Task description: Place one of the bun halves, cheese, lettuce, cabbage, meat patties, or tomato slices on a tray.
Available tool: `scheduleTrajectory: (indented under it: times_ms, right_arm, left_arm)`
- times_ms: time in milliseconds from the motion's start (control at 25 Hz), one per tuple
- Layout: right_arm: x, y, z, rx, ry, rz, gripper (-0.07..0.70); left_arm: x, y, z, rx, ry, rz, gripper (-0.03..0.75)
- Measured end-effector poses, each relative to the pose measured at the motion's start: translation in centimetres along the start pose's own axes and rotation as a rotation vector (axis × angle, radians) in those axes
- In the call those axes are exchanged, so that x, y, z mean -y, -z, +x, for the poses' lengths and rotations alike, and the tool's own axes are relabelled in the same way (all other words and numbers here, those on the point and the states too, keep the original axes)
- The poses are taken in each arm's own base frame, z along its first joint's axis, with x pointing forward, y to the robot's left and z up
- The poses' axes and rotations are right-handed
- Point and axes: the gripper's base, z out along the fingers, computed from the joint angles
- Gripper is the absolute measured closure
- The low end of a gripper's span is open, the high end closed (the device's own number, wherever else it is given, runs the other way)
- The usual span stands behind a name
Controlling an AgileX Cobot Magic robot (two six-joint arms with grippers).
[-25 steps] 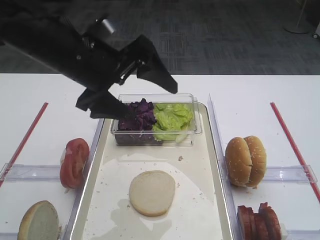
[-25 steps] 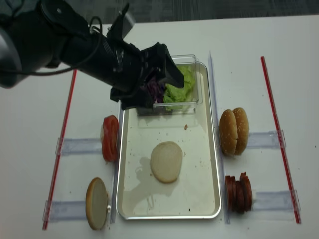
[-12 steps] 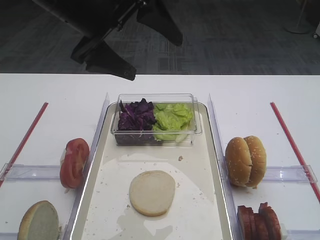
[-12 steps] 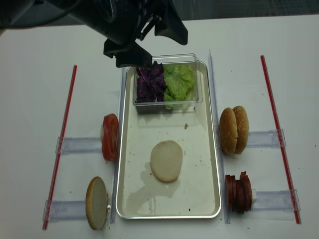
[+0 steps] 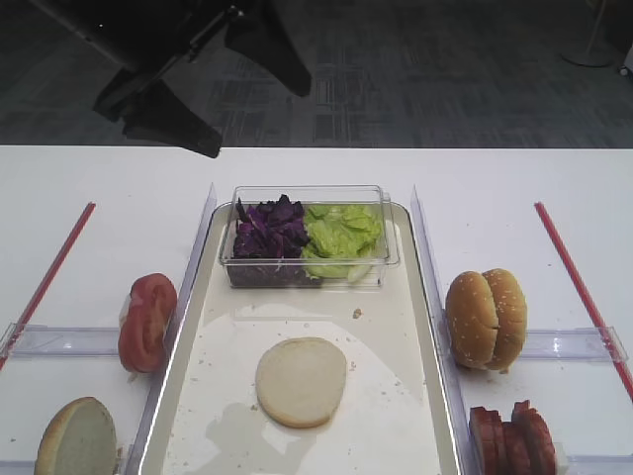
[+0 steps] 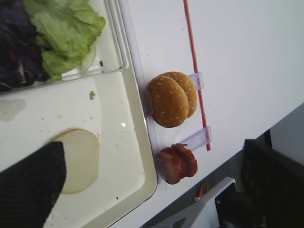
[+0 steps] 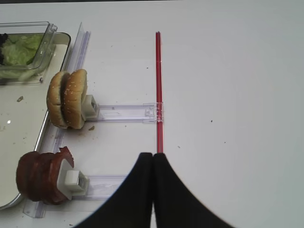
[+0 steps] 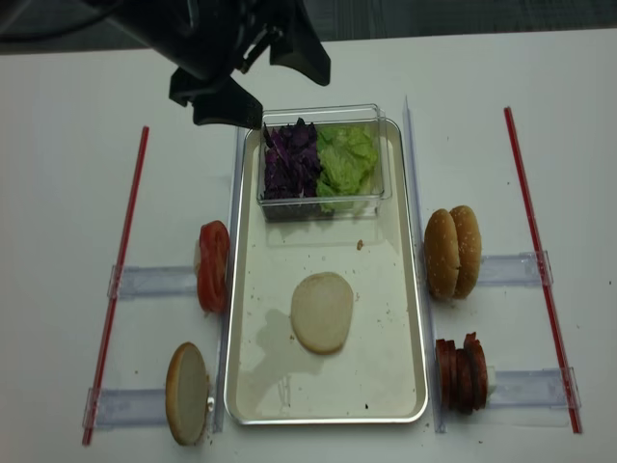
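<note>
Exterior high view: the left gripper (image 5: 213, 94) hangs above the table's far edge, jaws spread and empty; the bun half (image 5: 301, 381) lies flat on the tray (image 5: 423, 327), well apart from it, nearer the camera. A careless descent could strike the clear box (image 5: 309, 237) of cabbage (image 5: 269, 230) and lettuce (image 5: 341, 236). Right wrist view: the right gripper (image 7: 153, 164) is partly open, holding nothing, beside the patties (image 7: 40, 175). Left wrist view: the bun half sits below, partly behind a dark finger (image 6: 28, 185). Realsense view: the bun half rests mid-tray, apart from the left gripper; crumbs suggest it may slide if nudged.
</note>
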Motion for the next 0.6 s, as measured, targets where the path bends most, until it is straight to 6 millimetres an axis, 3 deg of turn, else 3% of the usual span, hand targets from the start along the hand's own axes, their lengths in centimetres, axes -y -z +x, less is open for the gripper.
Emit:
scheduleTrajectory:
  times_ms: [160,400,600]
  right_arm:
    - [0.0,0.0,0.0,0.0,0.0,0.0,0.267]
    - [0.0,0.0,0.0,0.0,0.0,0.0,0.267]
    - [0.0,0.0,0.0,0.0,0.0,0.0,0.267]
  left_arm:
    - [-1.9,1.1,-0.4,0.002,0.028,-0.053,0.026]
    - [-2.8,1.5,-0.5,-0.003,0.017,-0.12,0.026]
    - [-4.2,1.8,-0.4,-0.008,0.005,-0.277,0.026]
